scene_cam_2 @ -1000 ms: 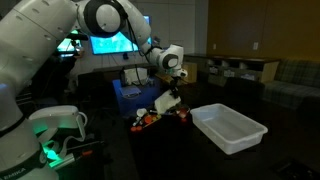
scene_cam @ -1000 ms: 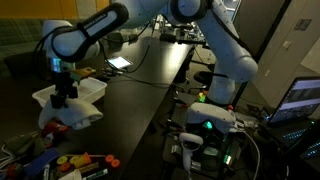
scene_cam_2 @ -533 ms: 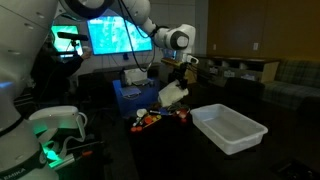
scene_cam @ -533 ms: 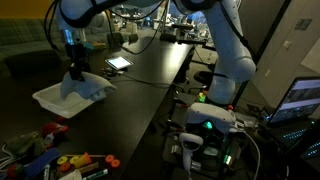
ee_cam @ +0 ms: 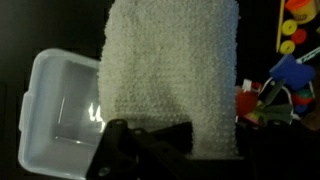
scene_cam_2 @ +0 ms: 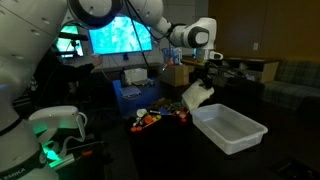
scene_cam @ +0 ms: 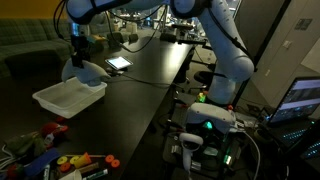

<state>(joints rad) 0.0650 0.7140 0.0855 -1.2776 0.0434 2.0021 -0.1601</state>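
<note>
Wrist view: gripper clamped on knit cloth | exterior view: cloth hangs near bin

In your wrist view the cloth runs off the top edge and hides the 3 o'clock side of the bin. The toys at 3 o'clock are blurred and cut by the edge. Your gripper, clamped on the cloth, is cropped at 6 o'clock. In an exterior view the toys at 7 o'clock are too small to identify.
</note>
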